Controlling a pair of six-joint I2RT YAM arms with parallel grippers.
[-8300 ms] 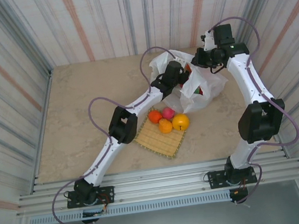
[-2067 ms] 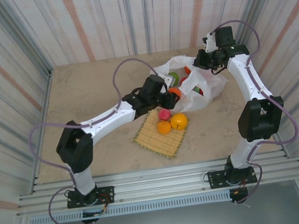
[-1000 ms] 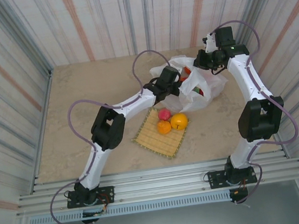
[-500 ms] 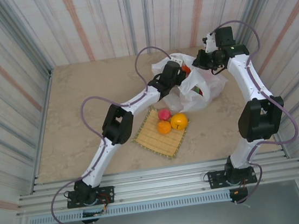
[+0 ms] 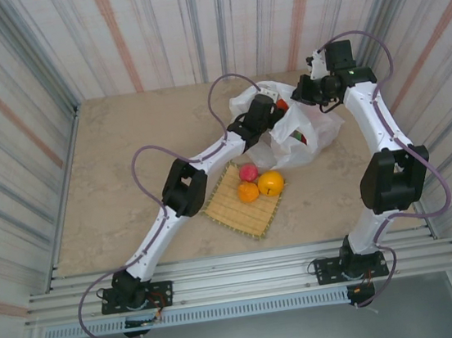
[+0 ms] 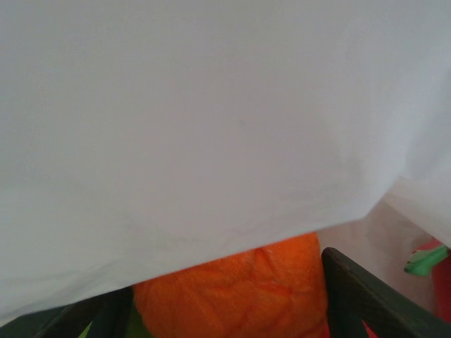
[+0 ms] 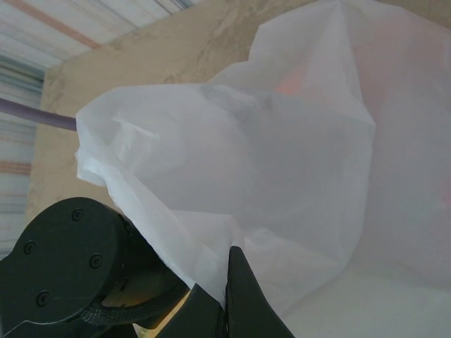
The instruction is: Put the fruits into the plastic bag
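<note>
My left gripper (image 6: 227,285) is open around an orange (image 6: 246,282), with dark fingers (image 6: 356,299) on either side of it. It is inside the mouth of the white plastic bag (image 5: 300,131), whose film (image 6: 211,120) hangs just above the fruit. A green tip of the dragon fruit (image 6: 425,259) shows inside to the right. My right gripper (image 7: 230,271) is shut on the bag's edge (image 7: 282,162) and holds it up at the back right (image 5: 311,92). On the mat lie a pink apple (image 5: 249,172), a second orange (image 5: 248,191) and a yellow-orange fruit (image 5: 271,183).
The square woven mat (image 5: 239,210) lies in front of the bag on the beige table (image 5: 136,172). Striped walls close in the table on three sides. The left arm's black wrist (image 7: 63,267) sits close below the held bag edge.
The left gripper has carried the orange from the mat into the bag's mouth and has moved very little in the last half second. The right gripper has kept holding the bag.
</note>
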